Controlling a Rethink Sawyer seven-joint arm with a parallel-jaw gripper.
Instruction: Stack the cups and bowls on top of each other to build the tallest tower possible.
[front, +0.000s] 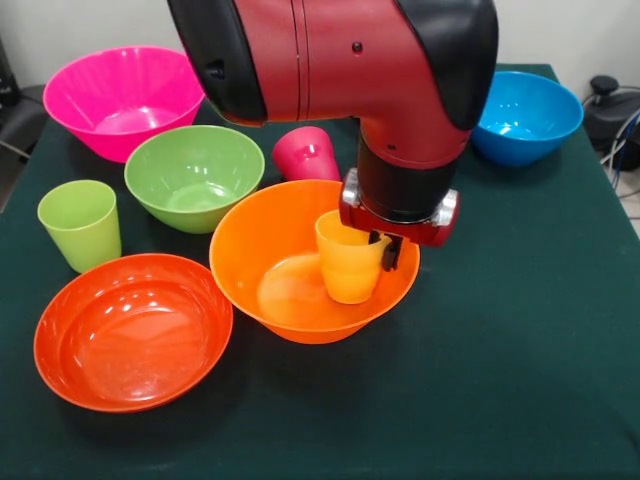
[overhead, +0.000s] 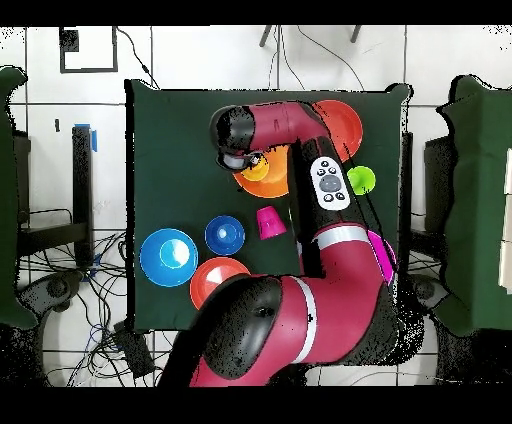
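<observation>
Front view: tool (front: 383, 246) clamped on the rim of the glossy yellow-orange plastic cup (front: 349, 262), which sits upright inside the big orange plastic bowl (front: 290, 285) mid-counter (front: 520, 350). Lime green cup (front: 80, 222), green bowl (front: 194, 175) and shallow red-orange bowl (front: 130, 330) stand apart.

Overhead view: yellow-orange cup (overhead: 256, 168) in the orange bowl (overhead: 270, 182); light blue bowl (overhead: 168, 256) and small dark blue bowl (overhead: 225, 235) side by side.

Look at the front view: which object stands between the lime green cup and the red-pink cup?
The green bowl stands between the lime green cup and the red-pink cup. The front view shows this; in the overhead view the arm covers that stretch.
</observation>
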